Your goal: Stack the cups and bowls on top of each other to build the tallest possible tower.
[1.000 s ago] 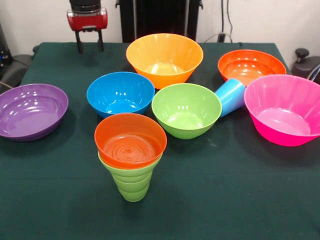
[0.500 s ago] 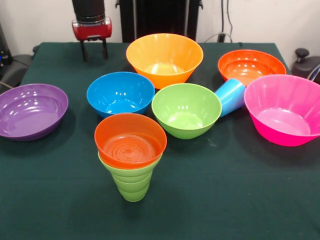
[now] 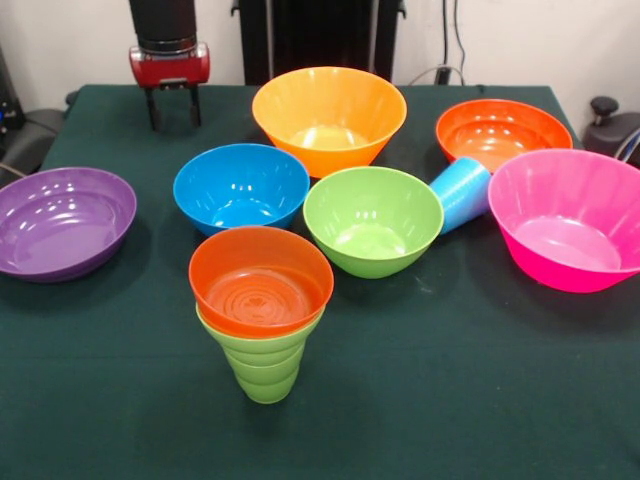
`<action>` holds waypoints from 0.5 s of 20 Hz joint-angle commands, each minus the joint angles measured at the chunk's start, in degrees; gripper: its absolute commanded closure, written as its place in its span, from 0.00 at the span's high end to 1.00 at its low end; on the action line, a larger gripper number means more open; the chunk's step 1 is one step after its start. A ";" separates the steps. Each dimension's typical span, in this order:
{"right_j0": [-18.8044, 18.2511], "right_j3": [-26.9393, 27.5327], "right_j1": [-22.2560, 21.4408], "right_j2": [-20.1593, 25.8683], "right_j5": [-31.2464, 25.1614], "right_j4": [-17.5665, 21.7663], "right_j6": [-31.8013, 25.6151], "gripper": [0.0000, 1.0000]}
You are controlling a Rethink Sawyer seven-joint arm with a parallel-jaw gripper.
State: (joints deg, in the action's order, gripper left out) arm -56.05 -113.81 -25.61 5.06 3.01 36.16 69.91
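A small orange bowl (image 3: 261, 280) sits in the mouth of the upright lime green cup (image 3: 264, 368) at the near middle. The light blue cup (image 3: 460, 193) lies on its side between the green bowl (image 3: 372, 220) and the pink bowl (image 3: 570, 220). A blue bowl (image 3: 241, 188), a large yellow-orange bowl (image 3: 329, 115), a second orange bowl (image 3: 502, 133) and a purple bowl (image 3: 62, 220) stand apart on the green table (image 3: 450, 400). My gripper (image 3: 172, 112) hangs open and empty at the far left, behind the blue bowl.
The robot's black pedestal (image 3: 320, 35) stands behind the far edge of the table. Dark equipment (image 3: 612, 125) sits off the table at the right.
My gripper has come down a little and, in the last half second, shifted slightly left. It stays open and empty. The cups and bowls have not moved.
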 commanded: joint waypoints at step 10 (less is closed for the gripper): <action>11.90 4.97 -7.02 3.66 -12.99 -8.64 8.95 1.00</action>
State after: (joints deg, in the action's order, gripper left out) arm -50.01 -113.38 -30.60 4.74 -2.40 31.76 69.91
